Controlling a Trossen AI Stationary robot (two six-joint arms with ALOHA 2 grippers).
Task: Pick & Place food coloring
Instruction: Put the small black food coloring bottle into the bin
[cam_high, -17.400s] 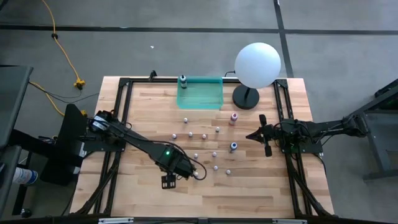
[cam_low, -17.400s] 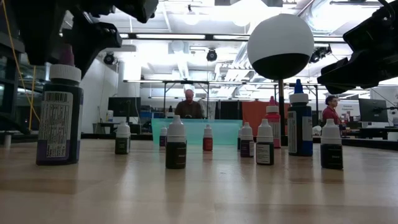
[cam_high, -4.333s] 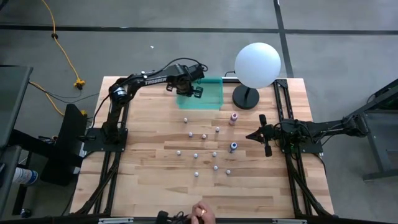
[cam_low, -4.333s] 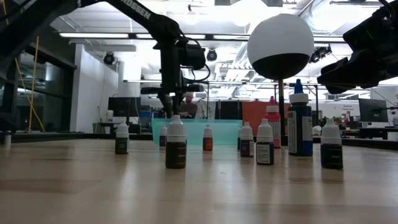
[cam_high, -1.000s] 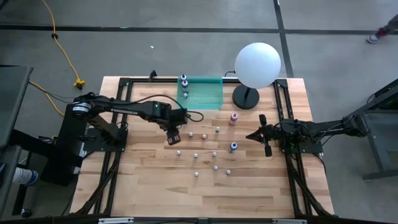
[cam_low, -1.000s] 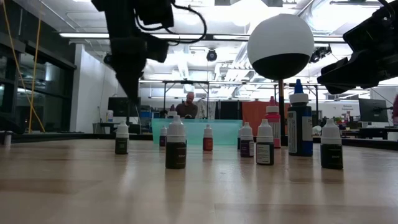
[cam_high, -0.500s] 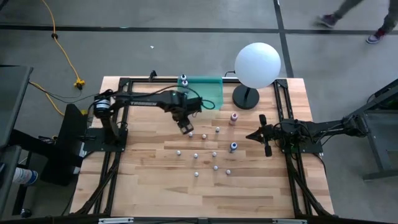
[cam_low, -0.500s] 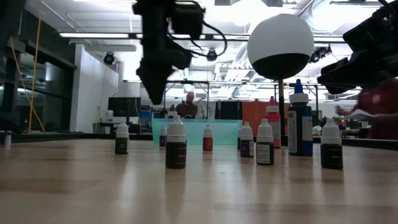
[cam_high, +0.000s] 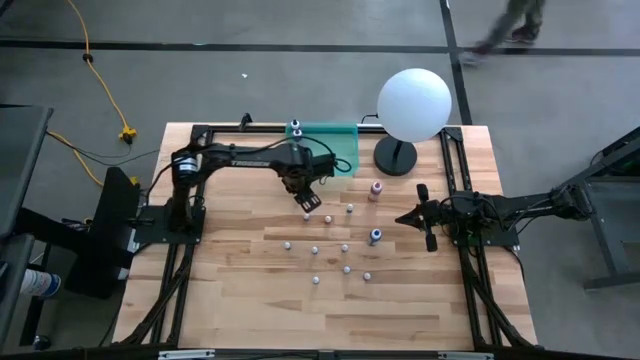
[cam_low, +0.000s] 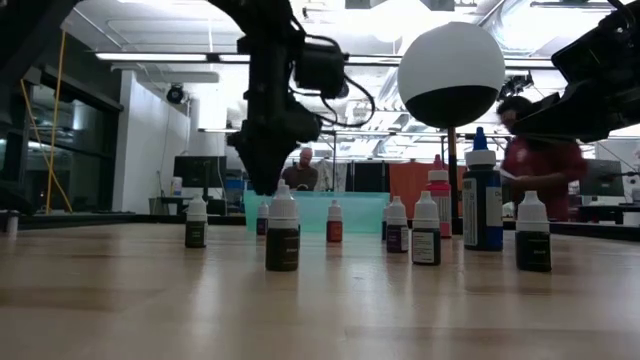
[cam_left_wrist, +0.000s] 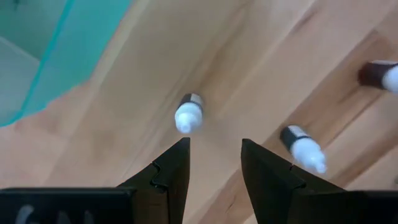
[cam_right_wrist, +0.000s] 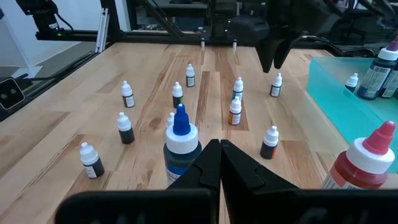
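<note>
My left gripper (cam_left_wrist: 214, 165) hovers with fingers spread over the small bottle (cam_left_wrist: 188, 114) nearest the teal tray (cam_high: 335, 150) by the surface's far edge, and a crooked descent could tip it into its neighbour (cam_left_wrist: 303, 147), while my right gripper (cam_right_wrist: 219, 163) waits pinched together.

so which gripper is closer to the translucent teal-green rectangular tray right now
The left. The left gripper hovers open over a small white-capped bottle just in front of the translucent teal-green rectangular tray; the right gripper waits shut far off.
</note>
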